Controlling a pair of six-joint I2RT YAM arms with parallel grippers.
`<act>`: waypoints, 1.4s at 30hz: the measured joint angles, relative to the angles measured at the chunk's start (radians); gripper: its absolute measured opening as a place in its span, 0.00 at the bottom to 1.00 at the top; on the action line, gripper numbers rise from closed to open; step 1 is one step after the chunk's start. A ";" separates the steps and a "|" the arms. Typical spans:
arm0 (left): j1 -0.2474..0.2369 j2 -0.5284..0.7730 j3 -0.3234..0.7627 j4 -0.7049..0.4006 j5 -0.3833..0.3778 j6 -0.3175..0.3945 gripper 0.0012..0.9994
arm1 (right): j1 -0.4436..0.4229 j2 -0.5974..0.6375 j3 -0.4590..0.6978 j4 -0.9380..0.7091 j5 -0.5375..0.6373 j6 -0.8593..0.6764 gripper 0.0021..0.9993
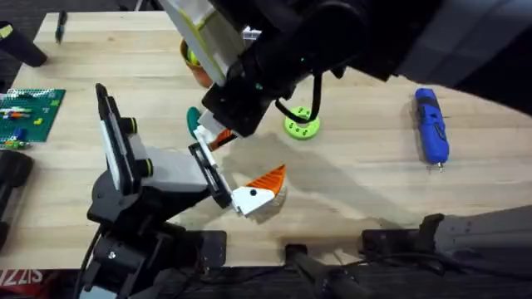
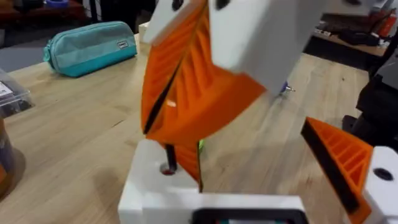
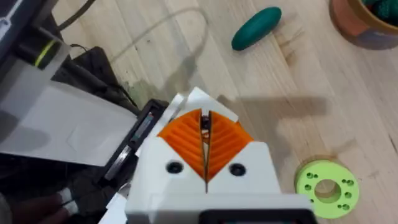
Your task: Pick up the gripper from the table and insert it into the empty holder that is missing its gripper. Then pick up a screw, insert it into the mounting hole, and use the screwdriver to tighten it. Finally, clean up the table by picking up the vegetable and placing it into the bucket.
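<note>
Standing directly beneath the right pincer (image 1: pixel 218 137), the holder (image 1: pixel 166 170) is seen as a white blocky body with black side rails, carried on the black jointed left arm with yellow-green ringed knobs at the near left of the table (image 1: pixel 366 183). In the left wrist view its white mounting block is shown with a round hole in the top face.

The right pincer, white with orange ribbed pads, is brought down over that block on an arm reaching across from the far right. Its pads are pressed together, and a small dark screw (image 2: pixel 169 154) is clamped between them; the screw's lower end is seen at the mouth of the hole. Whether it has entered the hole cannot be told.

The screwdriver (image 1: pixel 431 124), blue and pen-shaped with a thin metal bit, is laid flat well apart from the pincer, out to its right in the overhead view. The bucket (image 3: pixel 360 25), a round orange-brown pot, is found near the pincer, beyond it and partly hidden by the arm. A lime-green ring (image 1: pixel 301 125) with holes is placed near the pincer. The vegetable (image 1: pixel 194 119), a smooth dark green pod, is laid just beside the pincer.

One gripper (image 1: pixel 268 178), white with an orange ribbed wedge tip and a black dot, is seen at the holder's end, near the pincer.
</note>
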 joint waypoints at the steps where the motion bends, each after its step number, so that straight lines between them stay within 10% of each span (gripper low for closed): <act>1: 0.000 0.000 0.000 0.000 0.000 0.000 0.99 | 0.000 0.000 0.000 0.000 0.000 0.000 0.00; 42: 0.000 0.000 0.000 0.000 0.000 -0.004 0.99 | 0.001 0.023 0.000 -0.013 0.000 -0.003 0.00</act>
